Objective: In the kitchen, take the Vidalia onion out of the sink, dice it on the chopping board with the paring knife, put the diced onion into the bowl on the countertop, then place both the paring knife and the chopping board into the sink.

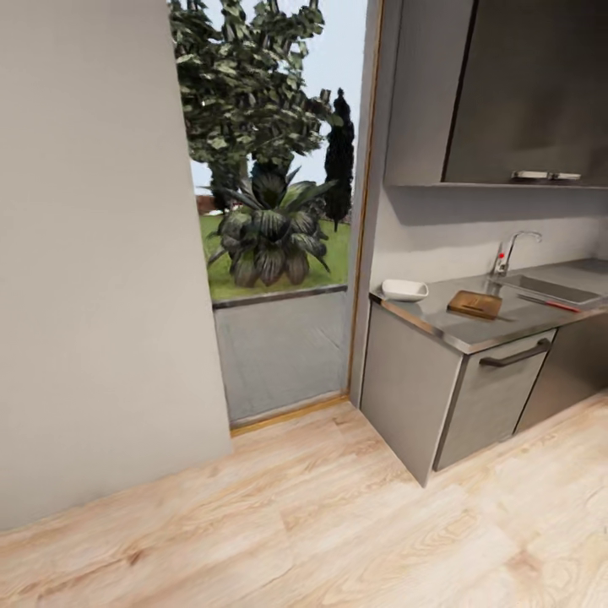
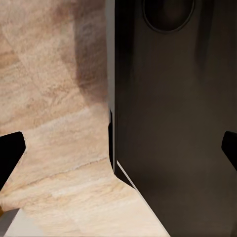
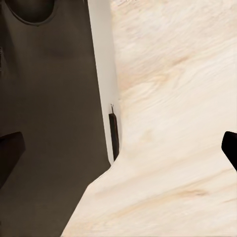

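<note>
In the head view the kitchen countertop [image 1: 439, 321] stands at the right, some way ahead of me. On it are the white bowl [image 1: 404, 290], the brown chopping board [image 1: 475, 304] and, further right, the red-handled paring knife [image 1: 549, 302]. The sink [image 1: 553, 290] lies behind the knife, with its chrome tap [image 1: 511, 251]. The Vidalia onion is hidden from here. My left gripper [image 2: 118, 150] is open over the floor, its dark fingertips [image 2: 10, 153] far apart. My right gripper [image 3: 118, 148] is likewise open with nothing in it.
A grey wall [image 1: 93, 253] fills the left. A tall glass door [image 1: 279, 211] looks onto garden plants. Dark upper cabinets [image 1: 523, 93] hang above the counter, and a drawer with a handle [image 1: 515, 355] is below. Light wood floor [image 1: 321, 523] stretches ahead. Both wrist views show my dark base [image 2: 173, 123].
</note>
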`<state>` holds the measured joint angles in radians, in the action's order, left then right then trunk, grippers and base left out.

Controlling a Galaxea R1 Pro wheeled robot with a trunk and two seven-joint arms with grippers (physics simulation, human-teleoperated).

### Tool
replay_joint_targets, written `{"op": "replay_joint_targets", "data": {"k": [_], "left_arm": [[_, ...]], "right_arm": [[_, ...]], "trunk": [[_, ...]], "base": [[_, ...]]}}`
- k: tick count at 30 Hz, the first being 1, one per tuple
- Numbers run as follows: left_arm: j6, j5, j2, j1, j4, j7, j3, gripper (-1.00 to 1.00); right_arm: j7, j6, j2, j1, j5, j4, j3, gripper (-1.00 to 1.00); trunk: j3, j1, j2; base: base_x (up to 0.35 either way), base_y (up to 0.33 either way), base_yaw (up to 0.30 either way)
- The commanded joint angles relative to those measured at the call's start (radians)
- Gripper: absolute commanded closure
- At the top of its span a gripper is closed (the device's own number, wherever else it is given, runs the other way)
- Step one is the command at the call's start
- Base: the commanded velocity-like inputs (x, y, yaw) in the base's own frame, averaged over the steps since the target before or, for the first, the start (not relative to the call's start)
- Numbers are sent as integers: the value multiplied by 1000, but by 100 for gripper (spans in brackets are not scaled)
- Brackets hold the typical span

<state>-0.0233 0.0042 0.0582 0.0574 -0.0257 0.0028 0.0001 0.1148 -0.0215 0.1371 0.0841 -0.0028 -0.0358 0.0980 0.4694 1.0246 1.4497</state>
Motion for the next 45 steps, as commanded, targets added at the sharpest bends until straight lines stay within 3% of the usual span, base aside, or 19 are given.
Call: {"op": "replay_joint_targets", "data": {"k": [1, 23, 45], "left_arm": [[-1, 0, 0, 1, -2, 0, 0, -100], [-1, 0, 0, 1, -2, 0, 1, -100], [-1, 0, 0, 1, -2, 0, 1, -100]], "right_arm": [[5, -2, 0, 0, 0, -1, 8, -100], [5, -2, -1, 0, 0, -1, 8, -100], [5, -2, -1, 0, 0, -1, 8, -100]], "trunk": [[1, 0, 0], [1, 0, 0], [1, 0, 0]], "base": [[192, 111, -300], [149, 34, -300], [234, 0, -300]]}}
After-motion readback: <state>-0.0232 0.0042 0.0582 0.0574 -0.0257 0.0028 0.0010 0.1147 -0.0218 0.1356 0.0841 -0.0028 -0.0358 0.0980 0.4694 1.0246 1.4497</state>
